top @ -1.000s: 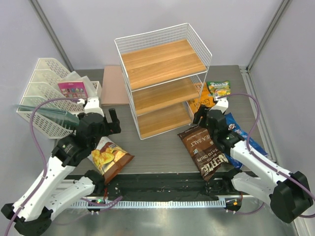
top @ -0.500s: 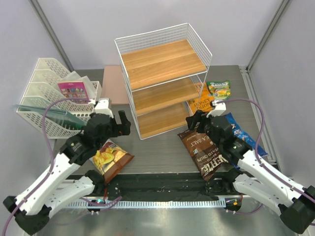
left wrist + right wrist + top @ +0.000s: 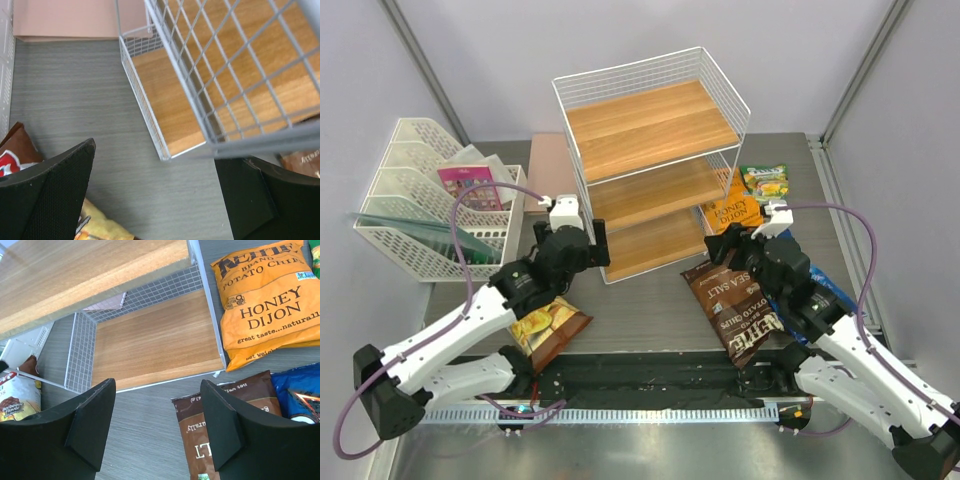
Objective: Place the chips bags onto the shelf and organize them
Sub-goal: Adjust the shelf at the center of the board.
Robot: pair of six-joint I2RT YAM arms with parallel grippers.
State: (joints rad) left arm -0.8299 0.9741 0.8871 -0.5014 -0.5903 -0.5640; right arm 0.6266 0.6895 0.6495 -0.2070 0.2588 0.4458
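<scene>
The shelf (image 3: 650,160) stands mid-table with bare wooden boards. To its right lie the orange Honey Dijon bag (image 3: 732,212), the small green-yellow bag (image 3: 764,181), the dark brown Sea Salt bag (image 3: 735,310) and the blue Doritos bag (image 3: 835,292). The brown-white bag (image 3: 548,325) lies at front left. My left gripper (image 3: 582,243) hangs open and holds nothing, at the front-left corner of the shelf (image 3: 170,105). My right gripper (image 3: 732,247) is open over the top edge of the Sea Salt bag (image 3: 192,445), facing the bottom tier of the shelf (image 3: 155,340), nothing held.
A white mesh file tray (image 3: 430,195) with a pink card packet (image 3: 468,182) stands at the left. A pinkish board (image 3: 552,172) lies behind the shelf's left side. A black strip (image 3: 650,375) runs along the near table edge.
My left arm has swung right and forward, from near the file tray to the shelf's front-left corner. The right arm shifted slightly. Both grippers stay open; the bags have not moved.
</scene>
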